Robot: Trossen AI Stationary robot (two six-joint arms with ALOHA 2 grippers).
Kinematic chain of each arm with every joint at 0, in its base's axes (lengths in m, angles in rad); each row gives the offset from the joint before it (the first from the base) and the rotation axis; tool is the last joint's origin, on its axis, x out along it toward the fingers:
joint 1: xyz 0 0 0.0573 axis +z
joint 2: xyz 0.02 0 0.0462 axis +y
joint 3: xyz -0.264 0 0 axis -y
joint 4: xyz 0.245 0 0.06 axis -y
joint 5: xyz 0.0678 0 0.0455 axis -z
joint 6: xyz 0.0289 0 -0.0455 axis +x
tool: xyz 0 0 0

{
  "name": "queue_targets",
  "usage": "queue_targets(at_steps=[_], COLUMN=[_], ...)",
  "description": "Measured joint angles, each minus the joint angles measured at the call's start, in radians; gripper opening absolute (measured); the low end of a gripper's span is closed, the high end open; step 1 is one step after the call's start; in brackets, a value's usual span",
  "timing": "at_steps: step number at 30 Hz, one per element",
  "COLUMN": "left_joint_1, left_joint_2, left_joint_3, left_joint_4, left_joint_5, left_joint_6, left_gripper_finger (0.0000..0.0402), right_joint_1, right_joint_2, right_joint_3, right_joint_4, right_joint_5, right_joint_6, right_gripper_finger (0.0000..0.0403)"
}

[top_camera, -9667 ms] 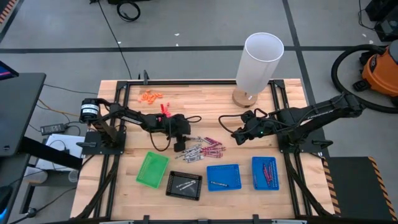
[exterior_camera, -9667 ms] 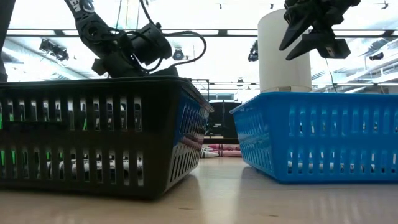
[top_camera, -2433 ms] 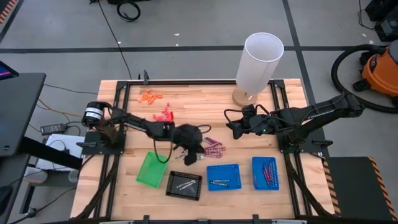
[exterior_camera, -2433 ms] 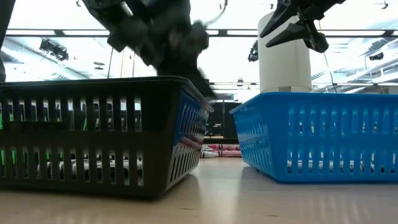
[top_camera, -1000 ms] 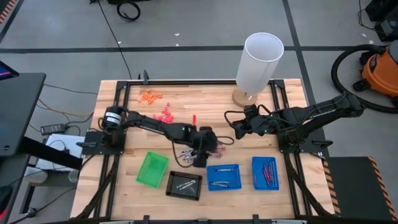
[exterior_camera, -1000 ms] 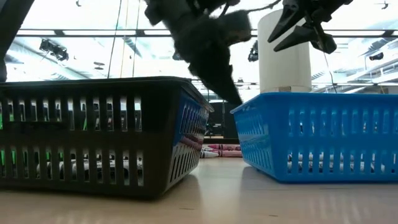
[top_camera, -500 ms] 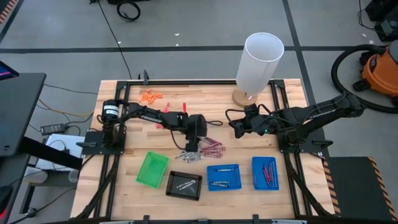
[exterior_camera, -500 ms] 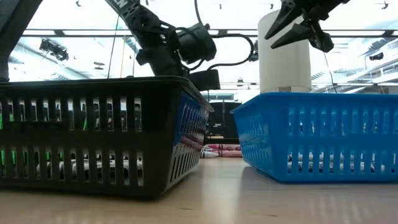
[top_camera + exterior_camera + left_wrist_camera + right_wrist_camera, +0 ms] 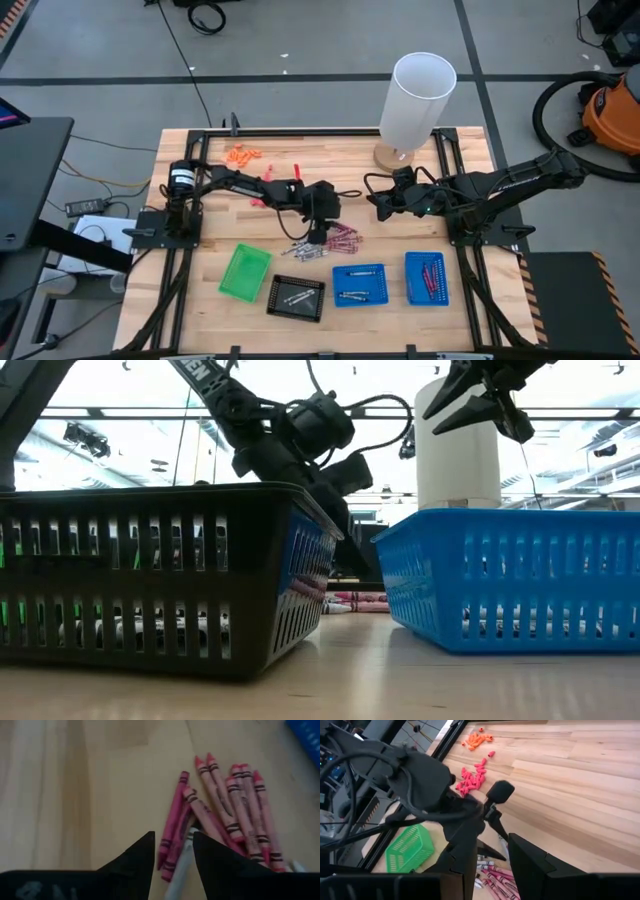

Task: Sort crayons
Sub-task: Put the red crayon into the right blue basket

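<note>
Two arms at a wooden surface [image 9: 330, 170]. L claw [image 9: 318, 238] sits just over the crayons [image 9: 328, 241], a loose pile near the surface's middle, mostly maroon w/ a few grey-white ones; wrist view shows its fingers [image 9: 142, 855] spread w/ a gap, nothing pinched, tips above the pile's edge. R claw [image 9: 379, 211] hangs in the air toward the right-middle of the surface, apart from the pile; fingers [image 9: 530, 862] parted, empty.

Along the front edge, L to R: green tray [image 9: 245, 273], black tray [image 9: 296, 297] w/ grey-white sticks, blue tray [image 9: 359, 284] w/ a few sticks, second blue tray [image 9: 426, 277] w/ maroon sticks. Pink bits [image 9: 262, 189] lie under the L arm; orange bits [image 9: 241, 155] near the back-left corner. White cylinder [image 9: 414, 100] on a round wooden base at the back edge, right of centre.
</note>
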Motion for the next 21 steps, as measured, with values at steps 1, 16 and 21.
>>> queue_targets(at_steps=[1,16,21], left_joint_1=[0.000,0.032,0.037], left_joint_2=[0.011,0.075,0.095], left_joint_3=[0.001,0.001,0.003], left_joint_4=[0.033,0.088,0.089], left_joint_5=[0.002,0.005,0.032], left_joint_6=[0.000,-0.008,0.000], left_gripper_finger=[0.0143,0.0143,0.0143], right_joint_1=[0.000,-0.001,-0.001], right_joint_2=[0.000,0.000,0.000], right_joint_3=[0.000,0.000,0.000], right_joint_4=[0.003,0.010,0.012], right_joint_5=[0.002,0.002,0.002], right_joint_6=[0.000,0.025,0.037], right_gripper_finger=[0.0118,0.0118,0.0118])
